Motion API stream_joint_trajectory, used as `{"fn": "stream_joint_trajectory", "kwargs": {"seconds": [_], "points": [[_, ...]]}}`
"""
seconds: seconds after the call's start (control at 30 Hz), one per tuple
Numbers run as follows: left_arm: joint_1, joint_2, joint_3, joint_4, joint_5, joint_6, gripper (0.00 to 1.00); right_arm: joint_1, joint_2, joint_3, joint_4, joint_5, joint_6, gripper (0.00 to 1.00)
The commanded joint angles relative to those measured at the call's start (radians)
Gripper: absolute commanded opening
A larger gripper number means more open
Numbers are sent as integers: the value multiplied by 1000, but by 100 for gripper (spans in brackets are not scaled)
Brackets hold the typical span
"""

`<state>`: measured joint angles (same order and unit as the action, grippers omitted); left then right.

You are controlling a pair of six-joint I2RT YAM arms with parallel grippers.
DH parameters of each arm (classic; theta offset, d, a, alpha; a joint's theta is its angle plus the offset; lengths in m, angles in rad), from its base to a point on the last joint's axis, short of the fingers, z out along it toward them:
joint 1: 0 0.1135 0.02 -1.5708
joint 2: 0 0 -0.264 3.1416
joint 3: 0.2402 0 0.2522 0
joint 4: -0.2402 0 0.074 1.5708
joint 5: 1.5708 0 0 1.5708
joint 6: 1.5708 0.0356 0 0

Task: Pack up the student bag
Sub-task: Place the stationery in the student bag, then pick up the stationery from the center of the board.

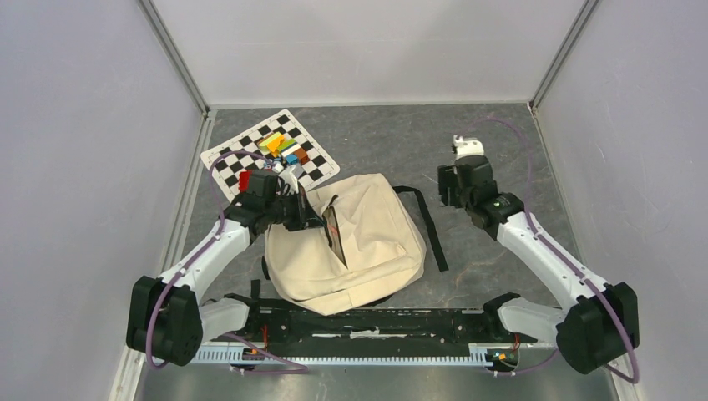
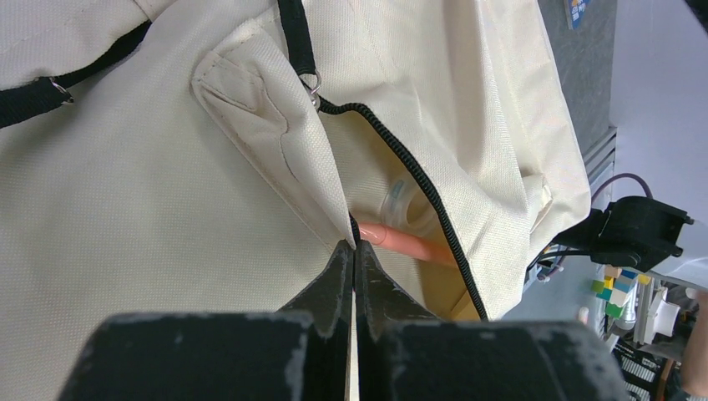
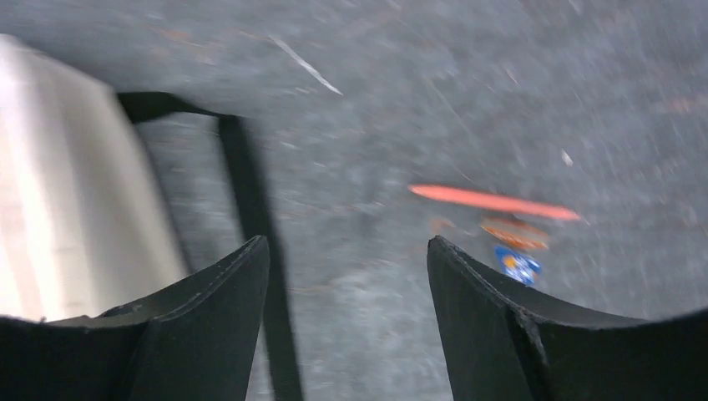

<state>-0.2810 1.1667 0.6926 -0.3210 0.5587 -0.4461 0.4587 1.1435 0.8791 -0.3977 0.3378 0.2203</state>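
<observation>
**Left pinching bag mouth, right open over desk**

Grey desk (image 1: 501, 134). The student bag (image 1: 367, 242) lies flat mid-desk, just ahead of the arm bases, slightly left of centre. It's cream canvas, and the zipper (image 2: 417, 180) is undone along its left side, so the mouth gapes.

A checkerboard mat (image 1: 311, 171) sits in the far-left corner, behind the bag, with coloured blocks (image 1: 284, 146) piled on it.

One black strap (image 1: 430, 225) trails off the bag's right side and lies on the bare desk.

The left fingers (image 2: 354, 251) are closed tight on the canvas edge of the bag, right at the zipper line, and a thin sliver of fabric shows between them.

The right fingers (image 1: 455, 185) are spread wide with nothing between them. They hang over bare desk to the right of the bag, near the strap. My right wrist view is smeared, so I get little detail from it.

Inside the opening I see a pink-orange rod (image 2: 409, 245) lying crosswise, and a clear plastic piece (image 2: 399, 200) behind it. I can't identify either.

The right wrist view also shows an orange streak (image 3: 493, 201) on the desk, too blurred to name.
</observation>
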Motion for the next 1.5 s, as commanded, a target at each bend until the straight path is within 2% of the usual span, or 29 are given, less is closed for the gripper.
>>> {"fn": "stream_joint_trajectory", "kwargs": {"seconds": [0.0,0.17,0.33,0.73,1.47], "points": [[9,-29,41,1,3,41,2,-197,-1,-90,42,-66,-32,74],[9,-37,42,0,6,43,2,-418,27,-178,121,-111,-17,76],[9,-36,41,5,16,39,2,-538,76,-211,186,-145,-5,72],[9,-41,40,7,20,37,2,-605,208,-206,267,-180,-11,47],[11,-33,41,5,19,38,2,-631,303,-194,324,-229,-55,35]]}}
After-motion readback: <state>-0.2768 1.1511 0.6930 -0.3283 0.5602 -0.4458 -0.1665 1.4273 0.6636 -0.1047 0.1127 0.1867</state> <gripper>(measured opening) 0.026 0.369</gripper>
